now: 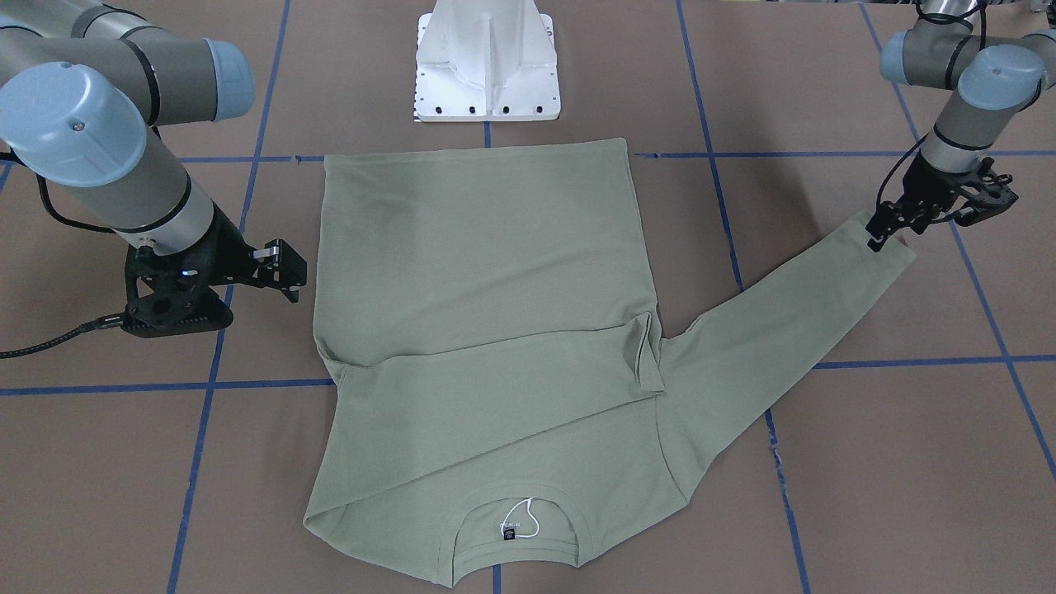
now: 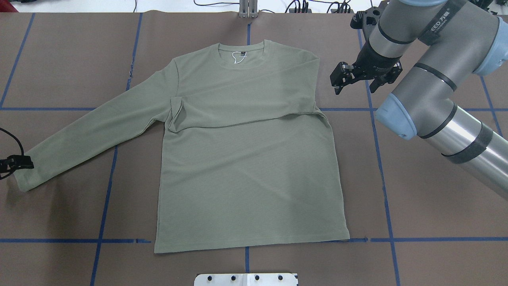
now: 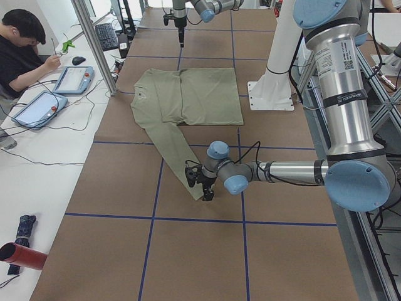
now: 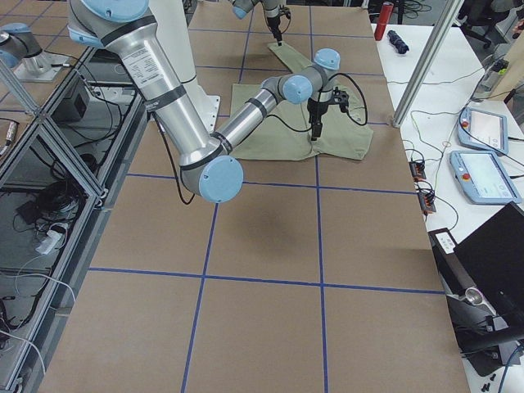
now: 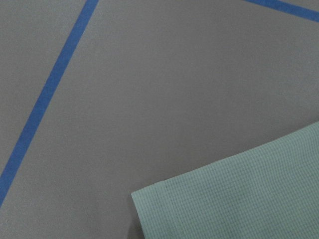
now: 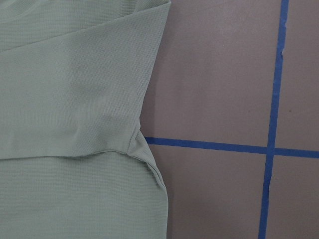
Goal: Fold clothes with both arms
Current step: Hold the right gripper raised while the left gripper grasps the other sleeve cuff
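**Markings:** band (image 2: 438, 20) on R arm (image 2: 432, 99) reads "EED" + Chinese chars. The black neck label (image 1: 508, 535) is too small to read.

**Shirt** (image 2: 246, 167): flat on table (image 2: 397, 198), collar away from robot. R-side sleeve is folded across chest. L sleeve (image 2: 91, 131) is stretched out.

**Views:** only the exterior left view shows a person (image 3: 25, 50) at a desk.

**R gripper** (image 2: 340, 79): beside shirt's shoulder, jaws apart, empty.

**L gripper** (image 1: 887, 231): low at L cuff, pointing down. Jaws apart.
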`<action>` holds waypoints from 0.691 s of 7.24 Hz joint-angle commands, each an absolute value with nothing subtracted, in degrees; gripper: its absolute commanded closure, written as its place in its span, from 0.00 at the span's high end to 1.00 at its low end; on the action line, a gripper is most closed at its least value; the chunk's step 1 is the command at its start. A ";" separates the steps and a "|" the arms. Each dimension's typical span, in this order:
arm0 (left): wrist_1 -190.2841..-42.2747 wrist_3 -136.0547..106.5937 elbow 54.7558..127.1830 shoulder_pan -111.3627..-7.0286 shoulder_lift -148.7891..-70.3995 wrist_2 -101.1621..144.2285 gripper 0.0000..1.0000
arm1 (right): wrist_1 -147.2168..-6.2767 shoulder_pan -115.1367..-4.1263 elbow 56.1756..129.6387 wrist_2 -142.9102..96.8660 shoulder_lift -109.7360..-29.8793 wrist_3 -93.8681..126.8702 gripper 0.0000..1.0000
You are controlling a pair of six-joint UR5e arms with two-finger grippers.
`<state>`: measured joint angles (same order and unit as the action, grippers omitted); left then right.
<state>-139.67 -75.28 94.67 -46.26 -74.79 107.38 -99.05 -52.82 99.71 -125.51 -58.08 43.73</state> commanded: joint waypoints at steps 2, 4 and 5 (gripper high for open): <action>-139.92 -77.52 95.01 -46.23 -74.79 107.49 0.72 | -99.05 -52.82 100.37 -125.51 -58.45 43.86 1.00; -139.92 -77.52 95.01 -46.14 -74.79 107.49 0.68 | -99.05 -52.82 100.37 -125.51 -58.36 43.86 1.00; -139.92 -77.52 95.01 -46.06 -74.79 107.49 0.68 | -99.05 -52.82 100.72 -125.51 -58.45 43.86 1.00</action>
